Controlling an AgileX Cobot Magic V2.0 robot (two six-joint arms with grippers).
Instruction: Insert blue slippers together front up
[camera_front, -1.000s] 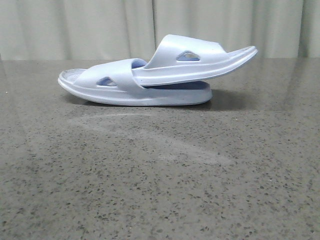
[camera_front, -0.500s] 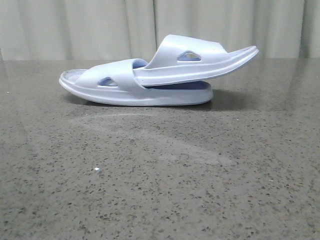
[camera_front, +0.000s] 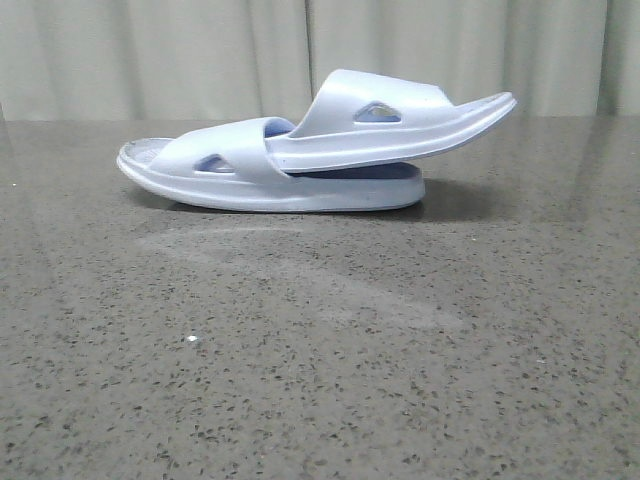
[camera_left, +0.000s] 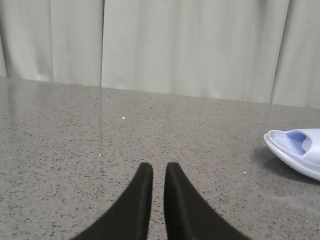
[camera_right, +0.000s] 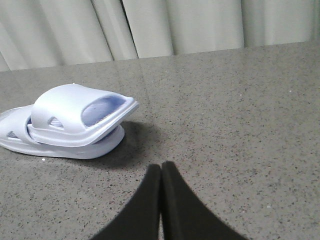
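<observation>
Two pale lavender-blue slippers lie nested at the far middle of the table. The lower slipper (camera_front: 250, 188) lies flat with its toe to the left. The upper slipper (camera_front: 400, 125) is pushed under the lower one's strap and its free end tilts up to the right. Both show in the right wrist view, upper (camera_right: 70, 107) over lower (camera_right: 80, 149). The lower slipper's toe (camera_left: 300, 150) shows in the left wrist view. My left gripper (camera_left: 159, 167) is empty, with only a narrow gap between its fingers. My right gripper (camera_right: 161, 166) is shut and empty. Both are apart from the slippers.
The grey speckled tabletop (camera_front: 320, 350) stretches from the slippers to the near edge. A pale curtain (camera_front: 200, 50) hangs behind the table's far edge. A tiny white speck (camera_front: 190, 340) lies on the table.
</observation>
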